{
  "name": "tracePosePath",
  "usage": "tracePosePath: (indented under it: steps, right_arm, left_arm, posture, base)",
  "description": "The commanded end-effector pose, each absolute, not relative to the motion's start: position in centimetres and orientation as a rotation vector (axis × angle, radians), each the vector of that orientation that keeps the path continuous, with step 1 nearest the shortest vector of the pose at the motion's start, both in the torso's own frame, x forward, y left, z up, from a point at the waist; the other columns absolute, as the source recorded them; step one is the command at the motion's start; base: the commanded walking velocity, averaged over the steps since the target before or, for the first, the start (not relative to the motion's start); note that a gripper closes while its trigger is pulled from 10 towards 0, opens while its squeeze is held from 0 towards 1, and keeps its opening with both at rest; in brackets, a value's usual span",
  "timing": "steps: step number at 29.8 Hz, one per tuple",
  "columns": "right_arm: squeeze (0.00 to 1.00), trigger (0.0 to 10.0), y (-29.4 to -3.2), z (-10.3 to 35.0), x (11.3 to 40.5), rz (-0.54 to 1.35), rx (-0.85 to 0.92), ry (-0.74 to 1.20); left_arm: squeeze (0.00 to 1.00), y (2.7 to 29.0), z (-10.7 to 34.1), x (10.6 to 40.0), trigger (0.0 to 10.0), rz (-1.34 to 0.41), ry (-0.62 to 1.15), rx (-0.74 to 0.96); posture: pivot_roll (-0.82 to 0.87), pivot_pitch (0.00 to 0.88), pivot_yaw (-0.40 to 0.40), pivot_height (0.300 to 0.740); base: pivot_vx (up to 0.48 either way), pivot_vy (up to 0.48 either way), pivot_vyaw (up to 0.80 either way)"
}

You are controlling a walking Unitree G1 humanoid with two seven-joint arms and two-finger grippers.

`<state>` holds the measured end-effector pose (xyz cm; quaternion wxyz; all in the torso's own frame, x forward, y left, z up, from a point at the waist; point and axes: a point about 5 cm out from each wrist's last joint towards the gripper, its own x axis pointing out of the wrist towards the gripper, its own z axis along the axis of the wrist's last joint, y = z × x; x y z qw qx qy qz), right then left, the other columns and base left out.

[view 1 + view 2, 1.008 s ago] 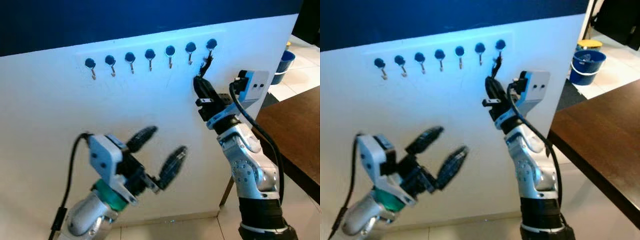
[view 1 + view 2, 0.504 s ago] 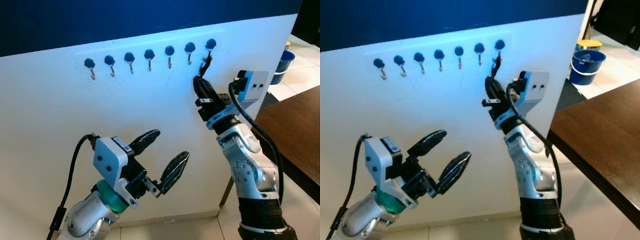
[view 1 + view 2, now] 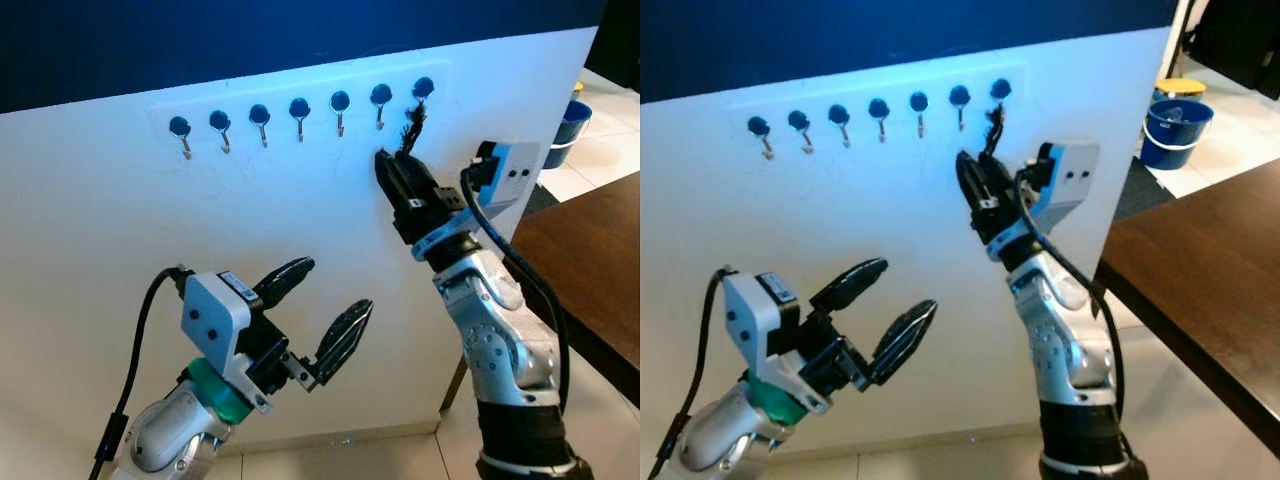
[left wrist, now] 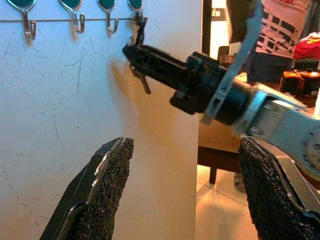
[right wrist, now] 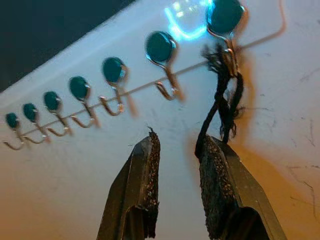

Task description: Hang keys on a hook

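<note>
While the black key cord [image 5: 223,102] loops over the end hook [image 5: 226,30], right gripper [image 5: 179,150], fingers parted, sits just below it; withdrawing could snag and unhook it; left gripper [image 3: 320,305] idles open, well below that hook.

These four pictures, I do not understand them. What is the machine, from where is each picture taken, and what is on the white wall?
It is a humanoid robot with two silver arms. Two pictures come from cameras in its head, and two from a camera on each wrist. The white wall carries a row of hooks. A black cord loop, probably from the keys, hangs on the rightmost hook. The right gripper sits just below it, fingers parted, one finger touching the cord. The left gripper waits lower down, open and empty.
</note>
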<state>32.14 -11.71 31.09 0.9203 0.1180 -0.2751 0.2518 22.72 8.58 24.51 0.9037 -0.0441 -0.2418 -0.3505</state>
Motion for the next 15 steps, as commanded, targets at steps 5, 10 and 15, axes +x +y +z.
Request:
tracePosePath:
  steps: [5,10,15]
  right_arm:
    - [0.0,10.0,-11.3,31.5,30.7,0.541,0.253,-0.637]
    - [0.0,10.0,-11.6,31.6,30.0,0.494,0.233,-0.686]
    - [0.0,10.0,-11.7,31.3,30.1,0.44,0.169,-0.669]
  left_arm:
    - [0.0,9.1,24.5,22.6,10.0,-0.706,-0.498,-0.106]
    - [0.0,9.3,24.5,22.7,10.0,-0.698,-0.498,-0.111]
    - [0.0,9.5,24.5,23.0,10.0,-0.672,-0.502,-0.117]
  posture:
    - [-0.15,0.118,0.242,0.74]
    - [-0.15,0.118,0.245,0.74]
    - [-0.15,0.116,0.248,0.74]
  base:
    - [0.0,0.0,0.0]
    - [0.0,0.0,0.0]
    - [0.0,0.0,0.0]
